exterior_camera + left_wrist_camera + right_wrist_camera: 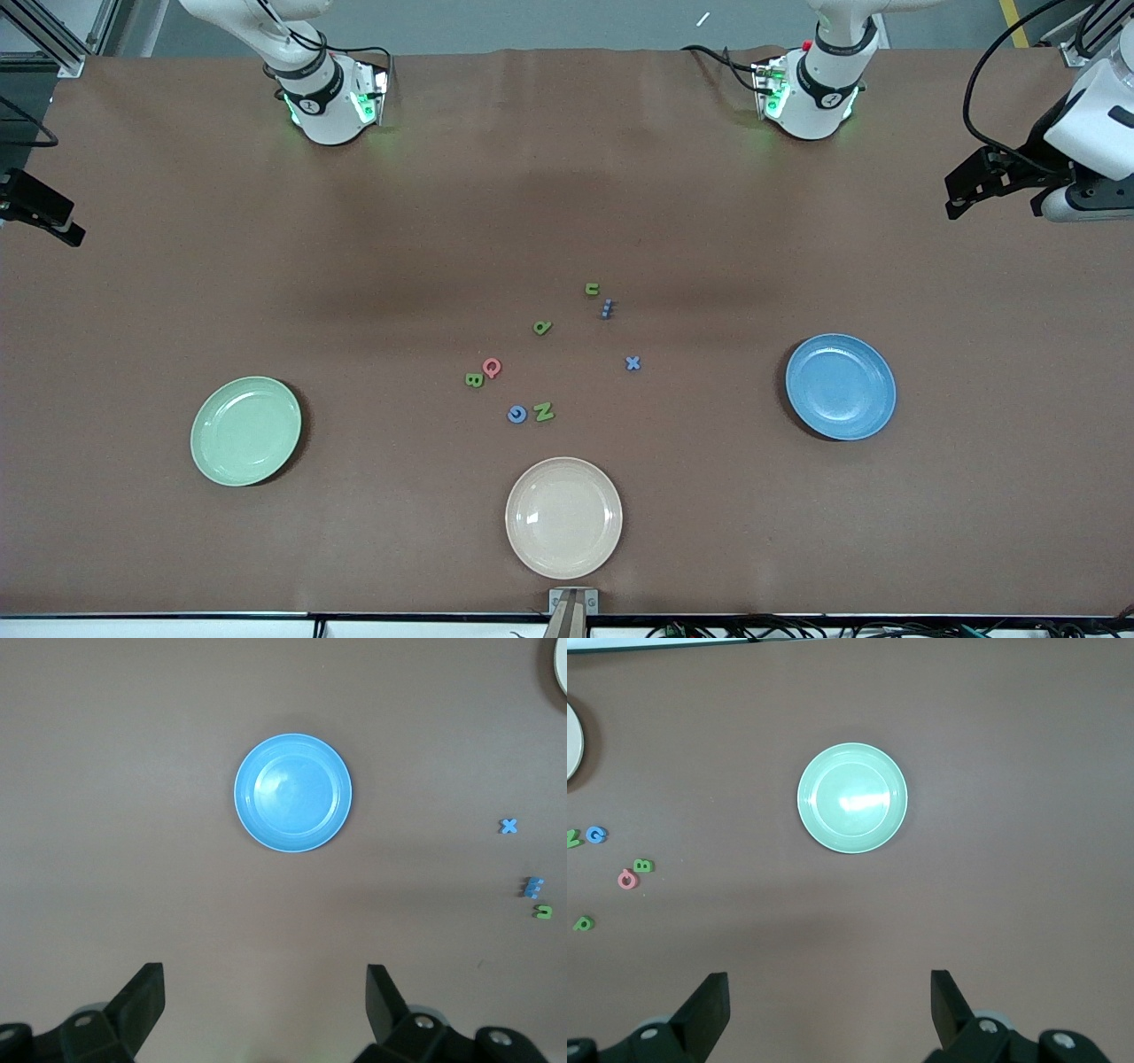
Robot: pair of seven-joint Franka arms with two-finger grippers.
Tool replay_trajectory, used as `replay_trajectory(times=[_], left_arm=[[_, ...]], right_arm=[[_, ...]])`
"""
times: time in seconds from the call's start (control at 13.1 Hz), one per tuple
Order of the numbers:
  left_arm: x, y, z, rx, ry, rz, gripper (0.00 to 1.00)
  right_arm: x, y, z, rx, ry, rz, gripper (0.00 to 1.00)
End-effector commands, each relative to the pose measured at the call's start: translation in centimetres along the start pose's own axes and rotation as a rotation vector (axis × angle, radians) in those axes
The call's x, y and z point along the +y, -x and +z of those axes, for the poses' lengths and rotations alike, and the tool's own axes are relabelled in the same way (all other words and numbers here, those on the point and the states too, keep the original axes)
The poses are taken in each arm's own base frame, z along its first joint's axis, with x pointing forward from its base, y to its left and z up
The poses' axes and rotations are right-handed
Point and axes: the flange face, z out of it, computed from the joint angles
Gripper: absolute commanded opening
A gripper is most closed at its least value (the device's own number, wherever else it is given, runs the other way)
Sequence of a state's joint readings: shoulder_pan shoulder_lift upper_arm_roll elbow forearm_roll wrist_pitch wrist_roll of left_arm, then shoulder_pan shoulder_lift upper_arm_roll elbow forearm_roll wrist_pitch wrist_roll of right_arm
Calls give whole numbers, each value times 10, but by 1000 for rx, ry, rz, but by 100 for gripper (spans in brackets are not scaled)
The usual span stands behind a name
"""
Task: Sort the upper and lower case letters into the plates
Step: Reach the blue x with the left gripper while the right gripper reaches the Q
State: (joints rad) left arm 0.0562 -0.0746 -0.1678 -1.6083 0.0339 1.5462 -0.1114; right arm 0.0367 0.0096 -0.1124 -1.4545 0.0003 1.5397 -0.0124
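Several tiny letters lie at the table's middle: green u, a blue piece, a green letter, blue x, pink Q, green B, blue C and green N. The mint green plate lies toward the right arm's end and is empty. The blue plate lies toward the left arm's end and is empty. My left gripper is open and empty, high above bare table by the blue plate. My right gripper is open and empty, high above bare table by the mint plate.
An empty cream-beige plate lies nearer the front camera than the letters. The left hand and the right hand show at the front view's edges. The left wrist view shows x and u; the right wrist view shows Q and B.
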Motion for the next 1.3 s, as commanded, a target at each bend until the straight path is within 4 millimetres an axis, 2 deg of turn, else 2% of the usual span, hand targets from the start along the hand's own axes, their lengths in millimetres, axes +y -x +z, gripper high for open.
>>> replay_trajectory(times=[0.0,0.15,0.31,0.54,0.76,0.92,1.15,1.22], left_arm=[[-2,-2,-6,7,6,15,100],[-2,-5,-4,5,4,13,100],[6,-20,13,-20,2,30,100],[46,-49,52,-34,21,37,100],[93,-76,109,-41,46,-5,100],[124,-90,152,-52,63,-38,100],[185,-106,231,-52,103,-44,100],[203,-107,254,-52,115,-56,100]], right_arm=[[2,6,-5,12,3,-11,100],[2,6,-5,12,3,-11,100],[2,6,-4,10,3,-11,100],[3,5,-4,9,3,-11,100],[0,2,1,-2,1,-14,100],[-16,-6,19,-32,-1,-30,100],[-55,-26,55,-53,-6,-4,100],[-78,-29,67,-67,-7,23,100]])
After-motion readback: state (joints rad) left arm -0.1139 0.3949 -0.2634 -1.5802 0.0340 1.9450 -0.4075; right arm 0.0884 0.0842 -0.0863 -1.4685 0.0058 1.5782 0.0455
